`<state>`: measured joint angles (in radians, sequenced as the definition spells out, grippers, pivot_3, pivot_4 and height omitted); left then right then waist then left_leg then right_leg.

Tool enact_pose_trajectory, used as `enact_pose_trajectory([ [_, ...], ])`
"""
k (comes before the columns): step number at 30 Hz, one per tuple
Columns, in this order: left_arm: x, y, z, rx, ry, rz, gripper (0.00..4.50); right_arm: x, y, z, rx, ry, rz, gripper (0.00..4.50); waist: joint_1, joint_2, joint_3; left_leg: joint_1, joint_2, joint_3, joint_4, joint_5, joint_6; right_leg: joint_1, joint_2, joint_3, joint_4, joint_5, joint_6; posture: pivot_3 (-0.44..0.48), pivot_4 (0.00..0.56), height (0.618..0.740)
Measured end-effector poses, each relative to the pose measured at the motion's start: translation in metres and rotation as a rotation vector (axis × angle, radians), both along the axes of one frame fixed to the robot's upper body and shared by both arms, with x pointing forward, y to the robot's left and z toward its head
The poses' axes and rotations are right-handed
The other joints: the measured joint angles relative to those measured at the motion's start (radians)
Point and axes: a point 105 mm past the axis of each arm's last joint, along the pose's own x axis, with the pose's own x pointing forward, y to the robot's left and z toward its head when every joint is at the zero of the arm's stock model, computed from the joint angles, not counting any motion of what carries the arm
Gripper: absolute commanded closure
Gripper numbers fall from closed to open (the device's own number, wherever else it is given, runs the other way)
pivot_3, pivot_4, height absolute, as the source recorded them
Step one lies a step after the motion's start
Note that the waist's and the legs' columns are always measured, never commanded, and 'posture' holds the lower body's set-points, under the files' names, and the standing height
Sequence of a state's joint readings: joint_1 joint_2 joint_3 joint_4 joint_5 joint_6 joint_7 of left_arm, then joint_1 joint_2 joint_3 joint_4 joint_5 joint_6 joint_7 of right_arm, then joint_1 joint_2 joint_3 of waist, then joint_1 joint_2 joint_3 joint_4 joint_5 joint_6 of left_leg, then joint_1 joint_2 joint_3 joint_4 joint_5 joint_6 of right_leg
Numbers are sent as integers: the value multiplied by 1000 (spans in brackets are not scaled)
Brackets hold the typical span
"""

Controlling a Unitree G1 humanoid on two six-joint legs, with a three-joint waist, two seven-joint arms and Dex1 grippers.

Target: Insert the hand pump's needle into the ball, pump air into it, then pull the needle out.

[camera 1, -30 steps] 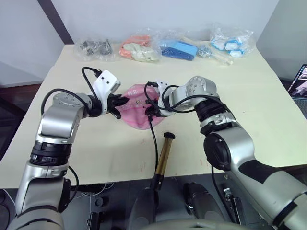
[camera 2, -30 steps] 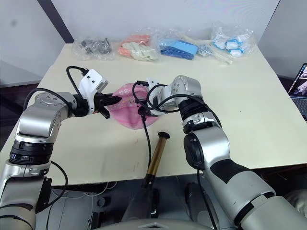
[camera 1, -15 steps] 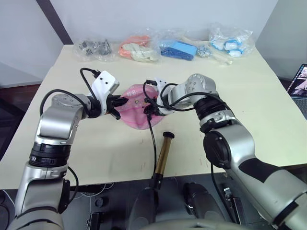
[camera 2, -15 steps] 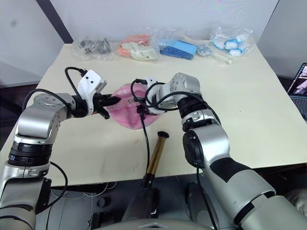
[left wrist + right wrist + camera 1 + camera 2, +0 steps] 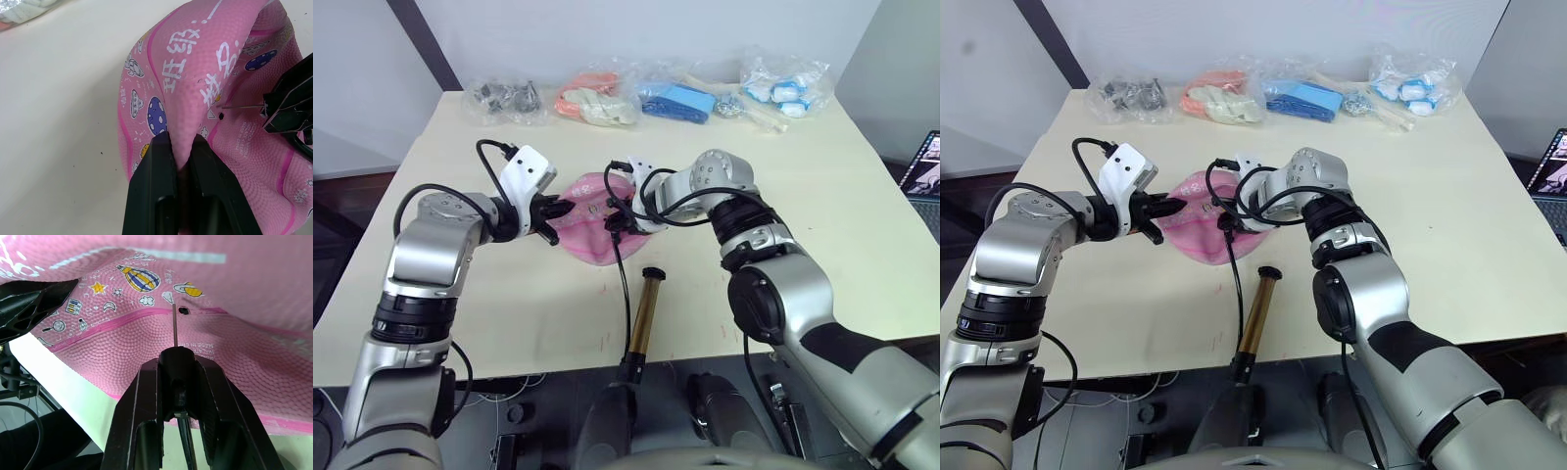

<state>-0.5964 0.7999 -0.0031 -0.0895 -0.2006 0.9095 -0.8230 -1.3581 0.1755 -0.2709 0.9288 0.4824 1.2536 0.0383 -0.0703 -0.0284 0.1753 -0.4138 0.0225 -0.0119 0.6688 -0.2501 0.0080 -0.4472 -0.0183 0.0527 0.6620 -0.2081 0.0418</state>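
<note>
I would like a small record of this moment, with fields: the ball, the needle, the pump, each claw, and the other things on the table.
ball: pink ball, caved in, on the table between the two claws
left claw: left claw shut on a fold of the ball's rim
right claw: right claw shut on the needle's black fitting
needle: needle bare, its tip just beside the black valve dot, not yet in
pump: hand pump lying at the table's near edge, hose leading up to the right claw
far edge: four bags of items
</note>
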Motion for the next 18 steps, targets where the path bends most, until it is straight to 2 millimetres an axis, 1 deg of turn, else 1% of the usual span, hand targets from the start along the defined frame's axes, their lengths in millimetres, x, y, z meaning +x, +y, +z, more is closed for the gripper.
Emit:
enact_pose_trajectory([
  [5,0,0,0,0,0,0,4476,2,0,-5,8,4,-12,4137,0,0,0,0,0,0,0,0,0,0,0,0,0,0,0,0,150,740],
  [18,0,0,0,0,1,1,4476,1,2,-6,-2,-8,7,4137,0,0,0,0,0,0,0,0,0,0,0,0,0,0,0,0,150,740],
])
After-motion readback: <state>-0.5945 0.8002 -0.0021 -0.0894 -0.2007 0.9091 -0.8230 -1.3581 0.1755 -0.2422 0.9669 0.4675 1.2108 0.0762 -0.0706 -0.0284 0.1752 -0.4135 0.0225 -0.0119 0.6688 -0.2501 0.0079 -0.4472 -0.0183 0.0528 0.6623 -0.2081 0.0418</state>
